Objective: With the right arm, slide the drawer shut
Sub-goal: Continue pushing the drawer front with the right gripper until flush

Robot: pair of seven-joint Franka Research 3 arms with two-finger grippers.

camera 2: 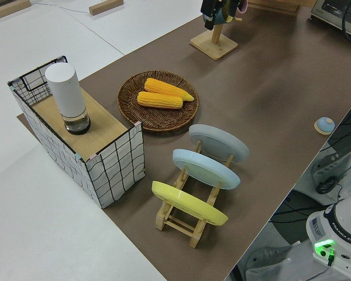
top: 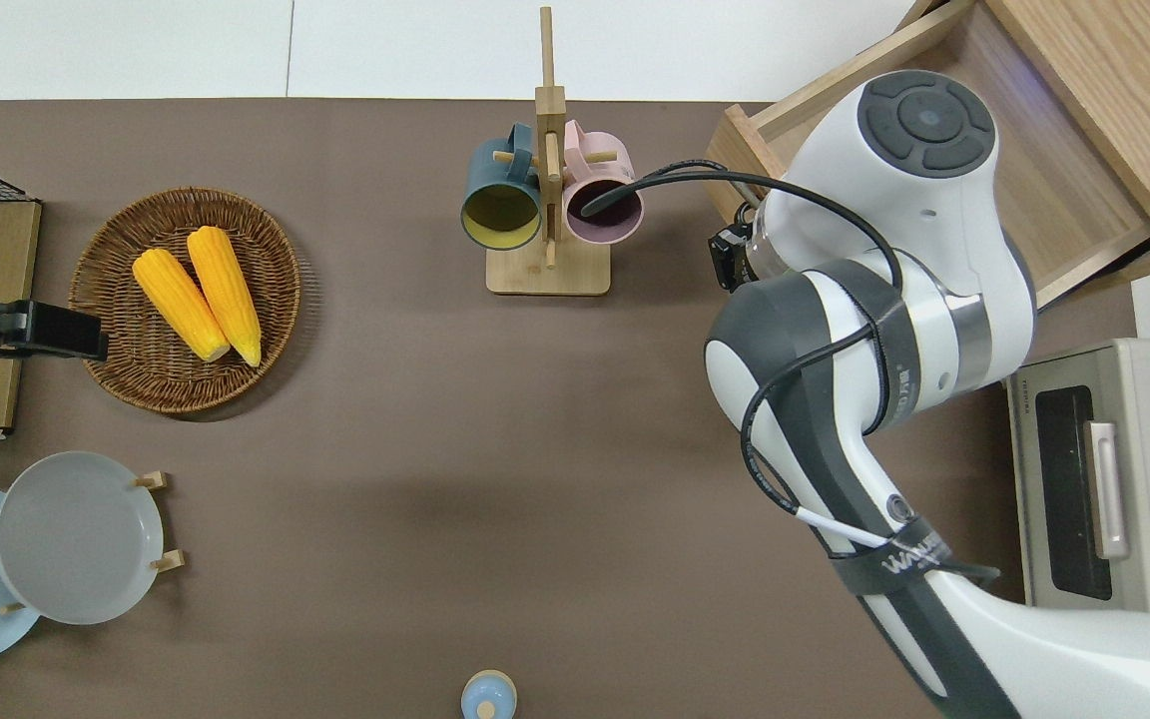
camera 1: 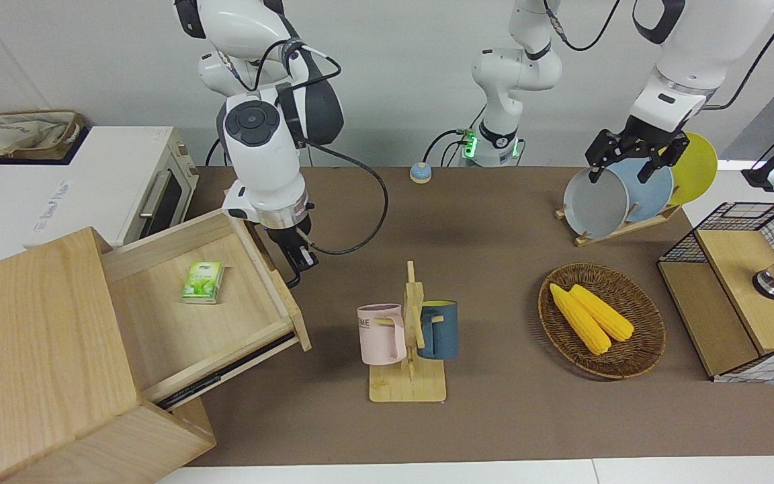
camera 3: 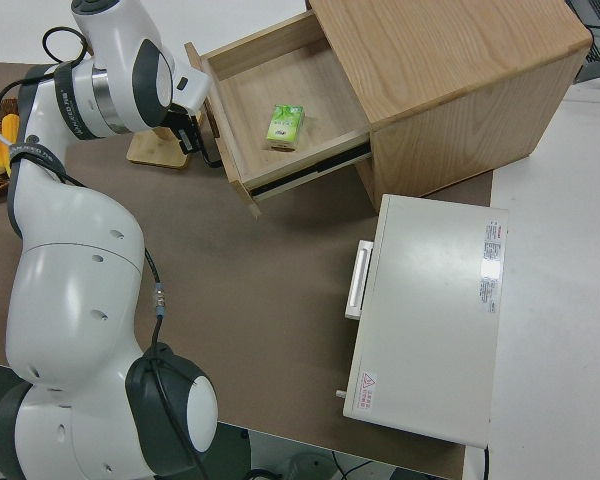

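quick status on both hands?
Right hand: at the drawer handle, grip cannot be told.
Left hand: parked, open.

A plain white wall [camera 1: 414, 60] rises past the brown counter [camera 1: 494, 222], with white floor [camera 2: 41, 222] on some sides of it

A pale-wood drawer [camera 1: 226, 316] holding a green packet [camera 1: 203, 283], a white-and-grey right arm [camera 1: 263, 154], pink [camera 1: 381, 333] and dark blue [camera 1: 438, 329] mugs, yellow corn [camera 1: 590, 317] in a brown woven basket [camera 1: 642, 349], and grey [camera 1: 596, 202], blue [camera 1: 648, 189] and yellow [camera 1: 695, 167] plates sit on a brown surface [camera 1: 494, 228].
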